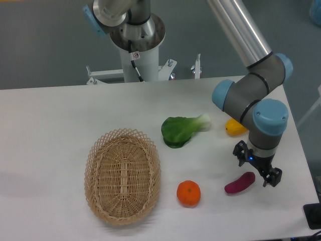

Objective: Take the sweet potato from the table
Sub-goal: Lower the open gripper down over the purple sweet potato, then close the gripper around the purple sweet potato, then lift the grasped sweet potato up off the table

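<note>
The sweet potato is a small curved magenta-purple vegetable lying on the white table at the front right. My gripper hangs just above and to the right of its right end, fingers spread apart and holding nothing. One finger is to the upper left, the other to the lower right of the potato's tip.
An orange fruit lies left of the sweet potato. A green leafy vegetable lies behind it. A yellow-orange item is partly hidden by the arm. A wicker basket stands at the front left. The table's right edge is close to the gripper.
</note>
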`<state>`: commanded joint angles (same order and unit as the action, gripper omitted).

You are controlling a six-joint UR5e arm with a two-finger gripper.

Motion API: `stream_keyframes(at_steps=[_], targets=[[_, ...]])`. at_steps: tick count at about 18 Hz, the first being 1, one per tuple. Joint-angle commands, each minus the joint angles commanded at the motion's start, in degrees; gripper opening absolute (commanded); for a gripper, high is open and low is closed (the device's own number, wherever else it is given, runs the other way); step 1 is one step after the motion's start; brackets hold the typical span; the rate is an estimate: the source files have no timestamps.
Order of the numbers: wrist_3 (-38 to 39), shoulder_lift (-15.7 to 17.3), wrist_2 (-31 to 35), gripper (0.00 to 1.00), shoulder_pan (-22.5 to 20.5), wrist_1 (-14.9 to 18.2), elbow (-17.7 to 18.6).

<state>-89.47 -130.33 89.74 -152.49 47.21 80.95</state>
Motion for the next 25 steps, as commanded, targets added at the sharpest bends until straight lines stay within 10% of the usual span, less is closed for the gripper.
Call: stream_keyframes(at_steps=[9, 15, 25], targets=[[0.3, -0.7, 0.2, 0.98, 0.1, -0.4, 0.4], [-0.1, -0.7, 0.4, 0.36, 0.1, -0.4, 0.4], [0.1, 0.2, 0.4, 0.21, 0.2, -0.4, 0.1]])
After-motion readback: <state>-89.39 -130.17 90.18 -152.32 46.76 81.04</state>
